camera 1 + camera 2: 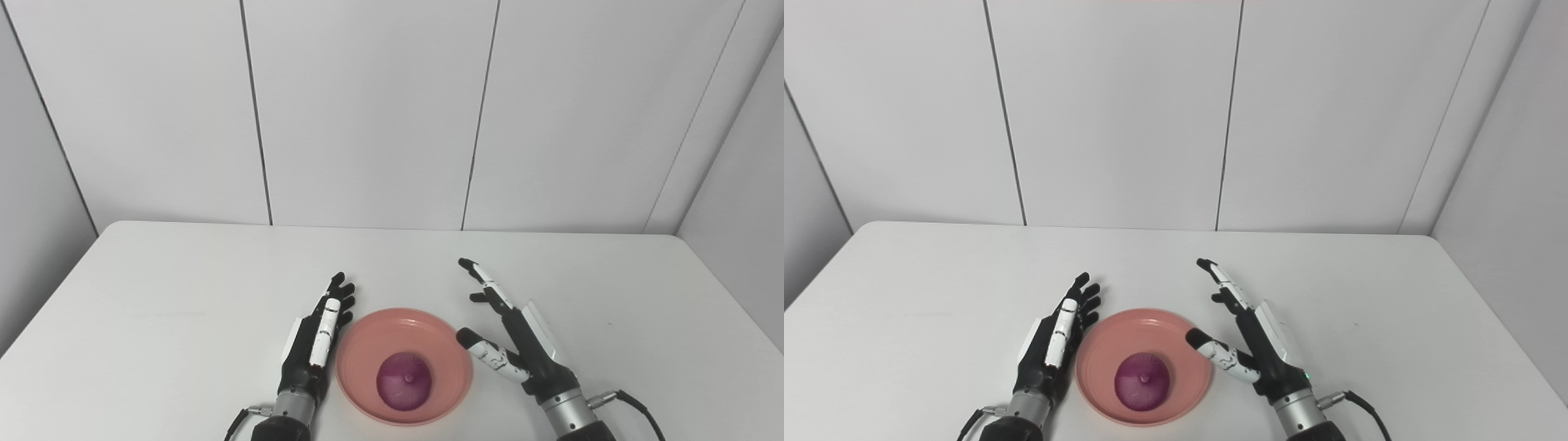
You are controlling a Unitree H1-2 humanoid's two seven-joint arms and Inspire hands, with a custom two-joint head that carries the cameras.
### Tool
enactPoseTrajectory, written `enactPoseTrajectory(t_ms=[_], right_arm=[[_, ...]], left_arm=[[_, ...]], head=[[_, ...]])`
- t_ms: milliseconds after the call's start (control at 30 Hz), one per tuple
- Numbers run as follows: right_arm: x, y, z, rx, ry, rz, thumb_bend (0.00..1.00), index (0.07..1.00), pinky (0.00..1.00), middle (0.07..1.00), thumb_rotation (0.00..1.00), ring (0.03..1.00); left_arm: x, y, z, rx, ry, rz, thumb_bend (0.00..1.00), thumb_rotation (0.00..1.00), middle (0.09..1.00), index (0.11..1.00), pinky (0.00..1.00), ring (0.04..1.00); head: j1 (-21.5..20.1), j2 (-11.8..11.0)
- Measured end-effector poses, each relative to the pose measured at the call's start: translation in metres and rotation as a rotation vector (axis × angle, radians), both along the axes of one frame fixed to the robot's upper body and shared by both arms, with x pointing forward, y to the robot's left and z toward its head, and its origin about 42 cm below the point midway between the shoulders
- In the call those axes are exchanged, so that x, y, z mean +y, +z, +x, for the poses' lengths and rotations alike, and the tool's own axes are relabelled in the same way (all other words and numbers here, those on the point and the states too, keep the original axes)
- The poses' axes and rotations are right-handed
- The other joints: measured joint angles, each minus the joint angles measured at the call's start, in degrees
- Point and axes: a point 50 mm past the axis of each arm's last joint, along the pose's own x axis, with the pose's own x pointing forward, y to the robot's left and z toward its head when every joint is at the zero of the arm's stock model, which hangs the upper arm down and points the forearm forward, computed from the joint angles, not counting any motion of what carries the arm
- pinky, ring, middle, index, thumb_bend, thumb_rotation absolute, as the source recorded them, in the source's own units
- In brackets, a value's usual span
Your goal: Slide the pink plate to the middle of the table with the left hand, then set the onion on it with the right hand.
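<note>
The pink plate (404,365) sits on the white table (184,294) close to the near edge and roughly midway between the left and right edges, and the onion (403,380) — a purple one, its small stem nub pointing up — lies in the plate's hollow, a little nearer the front rim than the back. The left hand (315,340) is just beside the plate's left rim, set on edge with its palm toward the plate; its fingers (340,294) are straight and pressed close together, pointing toward the far edge of the table, and they grip nothing. Whether the hand touches the rim cannot be told from either view, though the gap, if any, is very slight. The right hand (1255,343) stands just off the plate's right rim, also empty — its index finger is stretched out, reaching toward the far edge, and what shows of the others is bent in below it, while the thumb (1213,350) juts out sideways toward the plate, its tip over or at the right rim. In both views that thumb is well apart from the onion. The two hands flank the plate on either side, palms facing inward. Behind the table rise pale wall panels (367,110) divided by thin dark seams, meeting the table's far edge.
</note>
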Motion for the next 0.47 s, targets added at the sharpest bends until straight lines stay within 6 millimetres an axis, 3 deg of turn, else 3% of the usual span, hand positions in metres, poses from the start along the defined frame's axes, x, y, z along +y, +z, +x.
enactPoseTrajectory(t_ms=[167,467], right_arm=[[-0.005,-0.009,0.001,0.082,-0.035,0.052,0.70,0.999,0.95,0.996,1.00,0.982],[-0.012,-0.018,0.004,0.215,-0.063,0.173,0.72,1.000,1.00,1.000,1.00,1.000]], left_arm=[[0.002,0.000,0.000,-0.001,-0.014,0.005,0.50,1.00,0.940,0.942,0.95,0.942],[0.007,-0.001,0.000,-0.001,-0.025,-0.004,0.50,1.00,0.939,0.949,0.95,0.945]], head=[[-0.3,0.1],[-0.5,0.2]])
